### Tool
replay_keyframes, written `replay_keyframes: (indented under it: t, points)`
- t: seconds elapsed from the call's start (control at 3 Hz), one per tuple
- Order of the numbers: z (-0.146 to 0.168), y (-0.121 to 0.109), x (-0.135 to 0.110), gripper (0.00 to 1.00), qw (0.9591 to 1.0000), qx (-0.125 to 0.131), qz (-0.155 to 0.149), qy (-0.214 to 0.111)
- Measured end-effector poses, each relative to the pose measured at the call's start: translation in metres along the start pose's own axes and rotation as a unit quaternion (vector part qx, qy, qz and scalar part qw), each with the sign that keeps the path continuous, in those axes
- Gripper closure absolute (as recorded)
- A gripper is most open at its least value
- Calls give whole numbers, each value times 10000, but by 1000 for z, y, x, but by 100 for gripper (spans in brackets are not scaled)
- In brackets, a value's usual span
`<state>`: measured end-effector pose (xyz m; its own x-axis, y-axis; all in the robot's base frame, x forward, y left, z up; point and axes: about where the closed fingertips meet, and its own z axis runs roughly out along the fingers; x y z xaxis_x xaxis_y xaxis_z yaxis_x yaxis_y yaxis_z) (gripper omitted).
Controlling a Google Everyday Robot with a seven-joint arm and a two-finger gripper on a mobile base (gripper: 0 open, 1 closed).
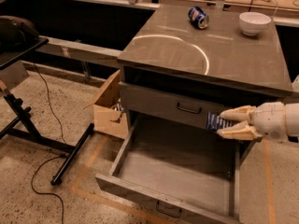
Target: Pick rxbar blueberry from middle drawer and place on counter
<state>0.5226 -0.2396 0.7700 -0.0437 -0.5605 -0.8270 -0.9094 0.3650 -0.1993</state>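
Observation:
My gripper comes in from the right and is shut on the rxbar blueberry, a flat dark blue wrapper with pale print. It holds the bar in the air above the right side of the open middle drawer, in front of the shut upper drawer front. The middle drawer is pulled far out and its grey floor looks bare. The counter is the glossy grey-brown cabinet top, above and behind the gripper.
A blue soda can lies on its side at the counter's back, and a white bowl stands at the back right. A cardboard box sits on the floor left of the cabinet. A black stand with cables is at the far left.

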Motion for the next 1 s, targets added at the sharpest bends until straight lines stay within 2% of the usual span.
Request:
replay_keyframes:
  t: [0.33, 0.67, 1.0]
  points:
    - [-16, -26, -46, 100, 9993, 258, -209, 179]
    - [-22, -55, -82, 100, 9964, 489, -622, 289]
    - [-13, -99, -118, 100, 9862, 830, -1418, 209]
